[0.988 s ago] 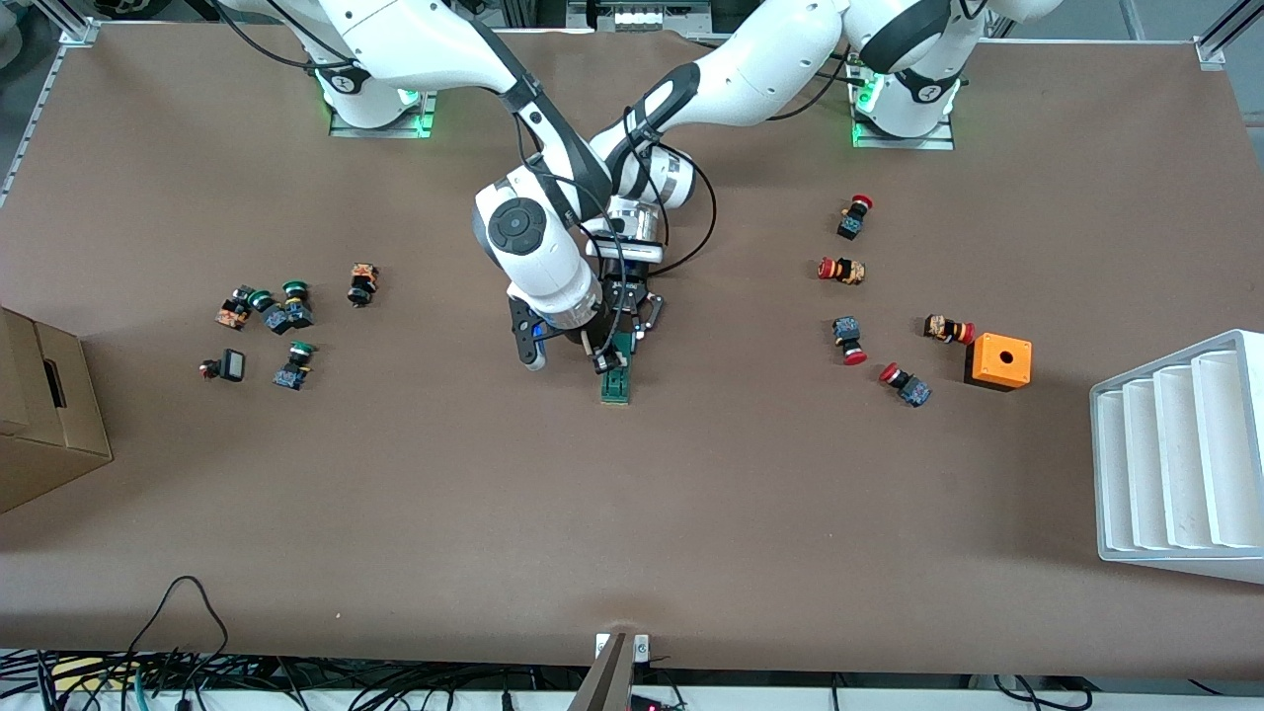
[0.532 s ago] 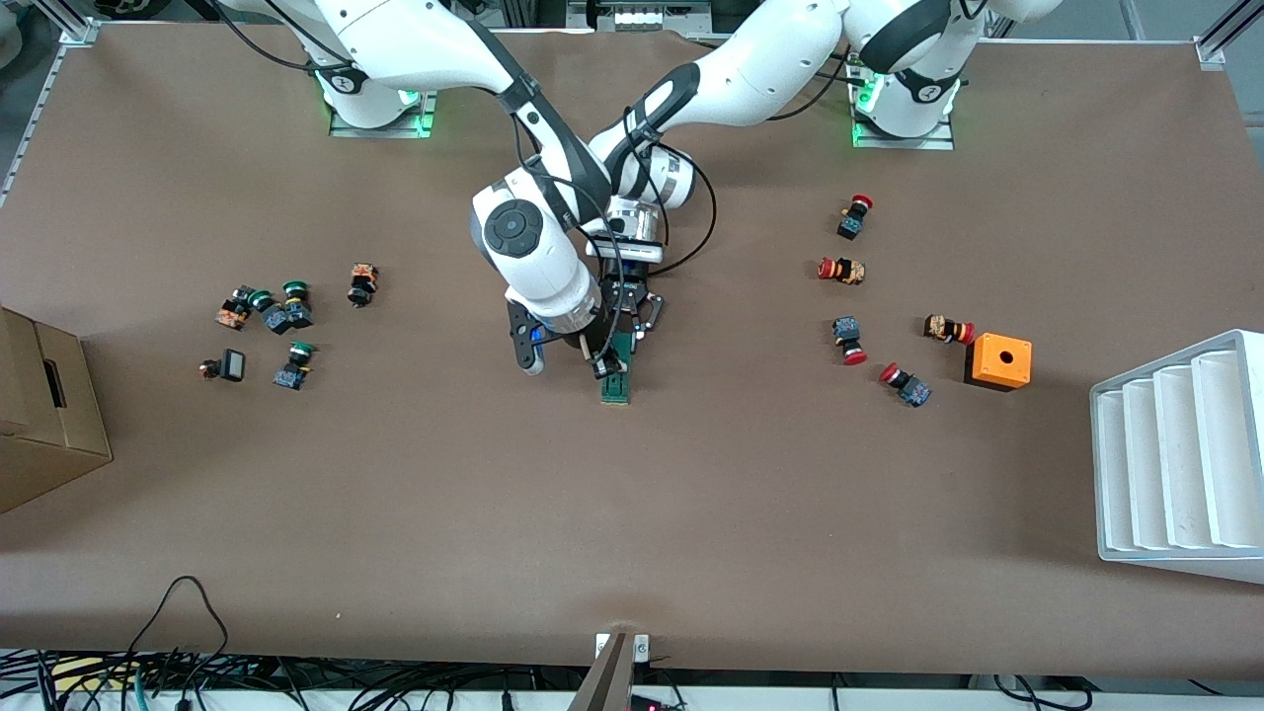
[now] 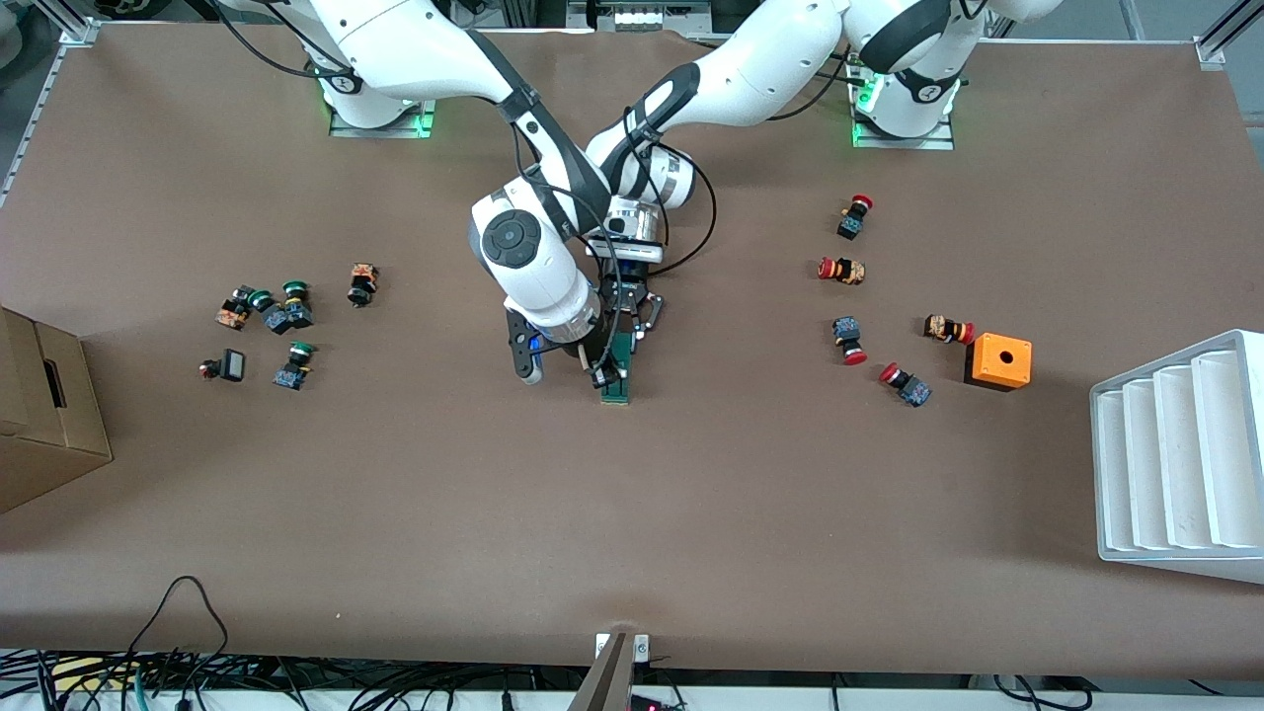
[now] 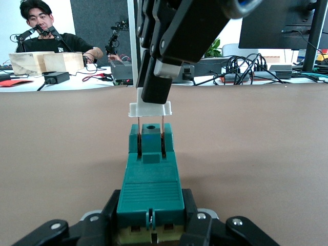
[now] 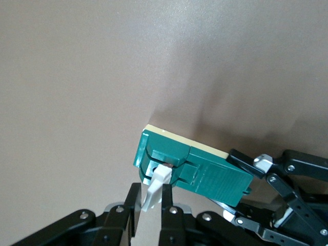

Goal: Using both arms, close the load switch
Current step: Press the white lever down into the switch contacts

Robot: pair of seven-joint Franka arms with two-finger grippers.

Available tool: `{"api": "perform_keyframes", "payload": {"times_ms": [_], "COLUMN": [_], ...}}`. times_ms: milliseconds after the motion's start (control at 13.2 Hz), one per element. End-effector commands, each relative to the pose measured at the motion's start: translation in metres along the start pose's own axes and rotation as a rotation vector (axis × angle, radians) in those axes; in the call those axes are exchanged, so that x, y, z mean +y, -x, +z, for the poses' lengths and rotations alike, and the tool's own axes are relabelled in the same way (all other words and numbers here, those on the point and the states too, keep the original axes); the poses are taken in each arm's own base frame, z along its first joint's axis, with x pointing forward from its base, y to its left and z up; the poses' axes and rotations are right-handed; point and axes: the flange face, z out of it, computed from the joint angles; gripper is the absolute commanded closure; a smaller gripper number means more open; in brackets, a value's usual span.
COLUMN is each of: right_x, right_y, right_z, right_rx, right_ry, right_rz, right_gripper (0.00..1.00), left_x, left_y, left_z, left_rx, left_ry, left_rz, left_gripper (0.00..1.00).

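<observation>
lying flat near the middle of the table [image 3: 691,513], the load switch [image 3: 618,373] pointed one end toward the front camera. near that end the right gripper [image 3: 604,373] pinched the white tab [image 4: 150,108] — its fingers closed on it, the tab standing raised on two thin pins above the green body. at the end farther from the camera the left gripper [image 3: 632,314] clamped the switch body between closed fingers, the block resting on the brown surface. toward the left arm's end of the table lay red-capped push buttons [image 3: 847,341] and an orange box [image 3: 998,362] — toward the right arm's end, green-capped push buttons [image 3: 292,302].
</observation>
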Motion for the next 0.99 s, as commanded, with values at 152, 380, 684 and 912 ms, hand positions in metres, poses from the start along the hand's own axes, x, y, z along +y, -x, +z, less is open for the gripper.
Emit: {"api": "perform_keyframes", "payload": {"times_ms": [152,380,684,912], "right_x": [-0.015,-0.017,-0.020,-0.026], "right_y": [-0.010,-0.013,-0.017,-0.018], "right_z": [0.010,0.016,0.017,0.023], "right_rx": [0.006,0.008,0.009,0.007], "right_ry": [-0.006,-0.007,-0.008,-0.016], "right_rz": [0.008,0.014,0.019,0.022], "right_gripper": [0.79,0.79,0.75,0.73], "left_x": [0.017,0.020,0.022,0.022], "left_y": [0.011,0.012,0.011,0.010], "left_z": [0.016,0.021,0.022,0.022], "left_rx": [-0.003,0.001,0.004,0.006], "left_ry": [0.045,0.042,0.042,0.042], "left_rz": [0.000,-0.010,-0.013,-0.014], "left_gripper": [0.74,0.74,0.74,0.74]}}
